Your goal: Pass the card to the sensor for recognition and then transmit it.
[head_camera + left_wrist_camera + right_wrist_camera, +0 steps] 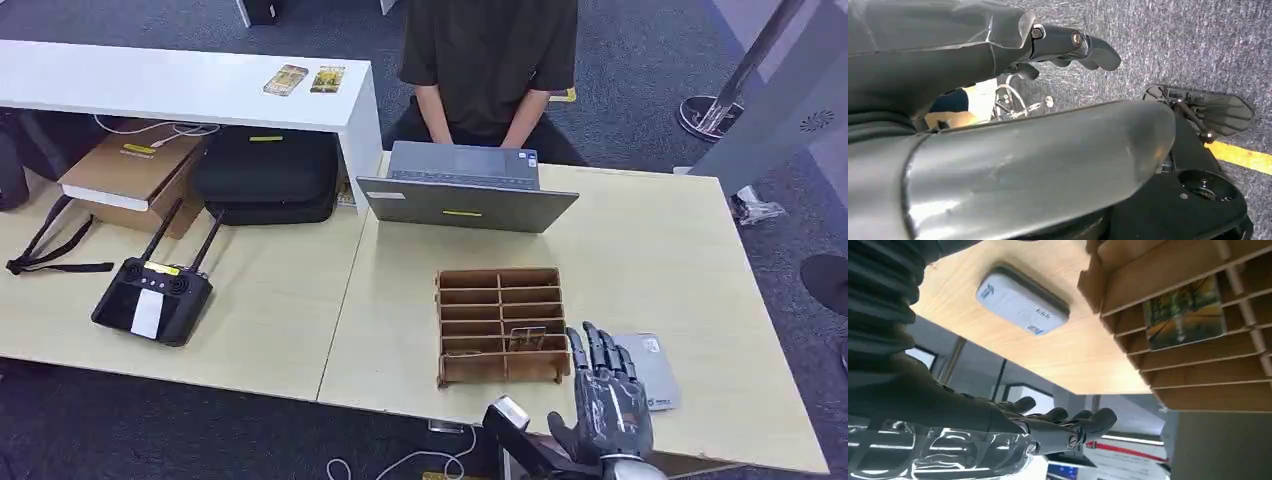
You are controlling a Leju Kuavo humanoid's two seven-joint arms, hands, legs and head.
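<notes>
A picture card (527, 338) stands upright in a near slot of the brown wooden divider box (440, 330) on the light table. Right of the box lies the flat grey sensor (655, 372). My right hand (605, 400) hovers at the table's near edge between box and sensor, fingers spread and holding nothing. The right wrist view shows that hand (1048, 425) apart from the card (1185, 312), the box (1198, 375) and the sensor (1023, 302). My left hand (1073, 47) hangs over grey carpet with its fingers loosely extended, holding nothing.
A person (490, 60) sits at the far side behind an open grey laptop (465, 190). Two more cards (305, 79) lie on a white shelf at the back left. A black controller (152, 297), a black bag (265, 175) and a cardboard box (130, 175) occupy the left table.
</notes>
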